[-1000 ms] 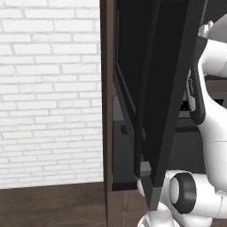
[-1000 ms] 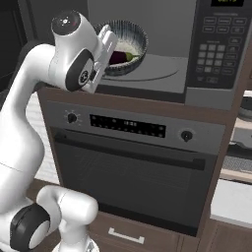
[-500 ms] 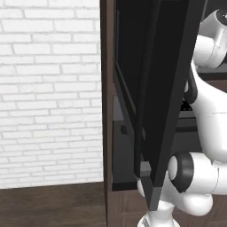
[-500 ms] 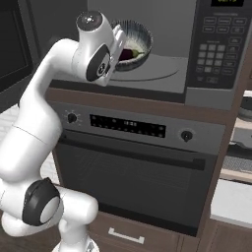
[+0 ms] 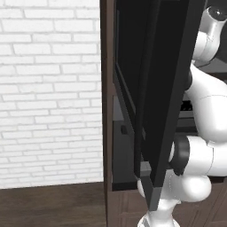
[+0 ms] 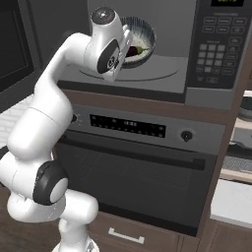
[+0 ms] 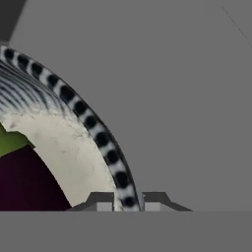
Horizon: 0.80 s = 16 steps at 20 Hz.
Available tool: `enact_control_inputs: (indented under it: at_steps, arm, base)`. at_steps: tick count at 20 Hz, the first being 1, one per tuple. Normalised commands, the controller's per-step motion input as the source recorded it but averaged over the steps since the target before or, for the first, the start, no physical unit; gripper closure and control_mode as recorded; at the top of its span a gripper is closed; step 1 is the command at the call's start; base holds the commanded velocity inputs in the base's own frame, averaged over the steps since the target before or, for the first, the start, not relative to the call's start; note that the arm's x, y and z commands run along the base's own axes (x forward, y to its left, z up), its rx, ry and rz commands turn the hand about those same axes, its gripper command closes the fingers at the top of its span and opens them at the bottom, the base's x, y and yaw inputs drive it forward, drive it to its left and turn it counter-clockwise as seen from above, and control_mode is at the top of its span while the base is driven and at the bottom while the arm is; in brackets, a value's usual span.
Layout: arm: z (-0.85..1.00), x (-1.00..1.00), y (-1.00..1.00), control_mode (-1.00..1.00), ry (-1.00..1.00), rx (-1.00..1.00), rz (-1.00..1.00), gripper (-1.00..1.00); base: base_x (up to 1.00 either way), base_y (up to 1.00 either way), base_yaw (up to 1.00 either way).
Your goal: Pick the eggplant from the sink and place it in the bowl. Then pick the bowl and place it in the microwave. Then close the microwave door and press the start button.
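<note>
The fingers (image 7: 129,202) grip the rim of the bowl (image 6: 142,37) inside the microwave (image 6: 162,74). The eggplant (image 7: 27,184) (green cap visible) lies in the bowl

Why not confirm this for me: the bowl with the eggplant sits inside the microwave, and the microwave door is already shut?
Not quite: the microwave door is wide open, as the left base view shows. The bowl holding the eggplant is inside the microwave, with the gripper straddling its rim.
</note>
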Motion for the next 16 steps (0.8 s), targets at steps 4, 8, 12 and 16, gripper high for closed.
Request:
enact_control_inputs:
  at_steps: [4,8,12,16]
  arm:
    - [0.0,-0.04,-0.01,-1.0,0.0,0.0,0.03,1.0]
    - [-0.01,-0.13,0.0,-1.0,0.0,0.0,0.03,1.0]
    - [-0.03,-0.04,0.0,-1.0,0.0,0.0,0.01,1.0]
    - [-0.16,-0.02,0.0,-1.0,0.0,0.0,0.0,-1.0]
  base:
    - [0.0,0.0,0.0]
    - [0.0,0.0,0.0]
    - [0.0,0.0,0.0]
    - [0.0,0.0,0.0]
